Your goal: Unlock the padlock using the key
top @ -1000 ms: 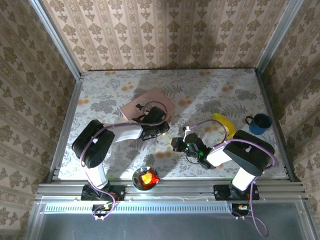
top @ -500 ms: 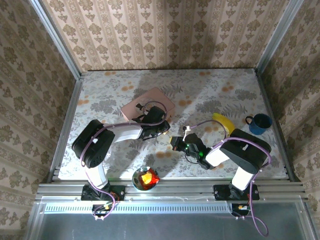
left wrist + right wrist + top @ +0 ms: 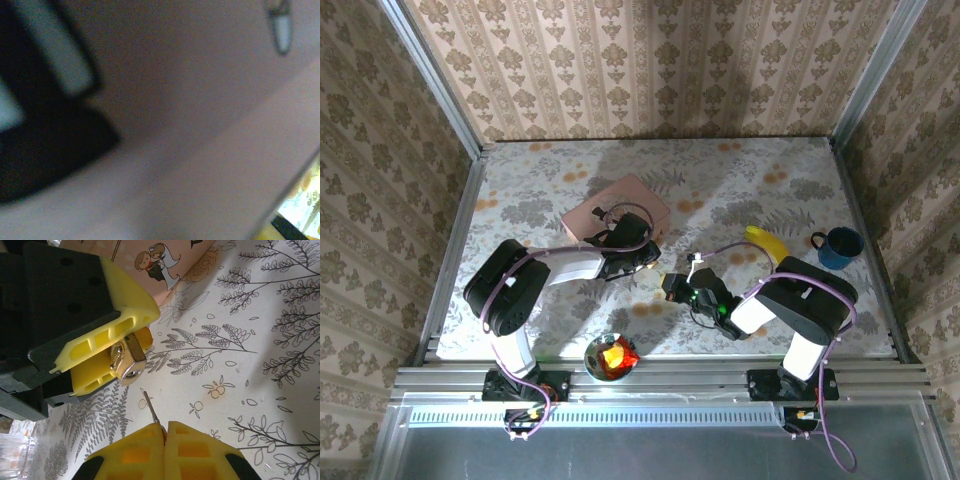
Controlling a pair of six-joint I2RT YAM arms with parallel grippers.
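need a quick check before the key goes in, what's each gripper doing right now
Left gripper: closed on the padlock.
Right gripper: closed on the key.

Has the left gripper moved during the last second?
No. The left gripper, holding the padlock, stays at the pink box's near edge.

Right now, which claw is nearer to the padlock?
Left. The left claw holds the padlock itself. The right claw, shut on the key, sits apart from it, key tip aimed toward the lock.
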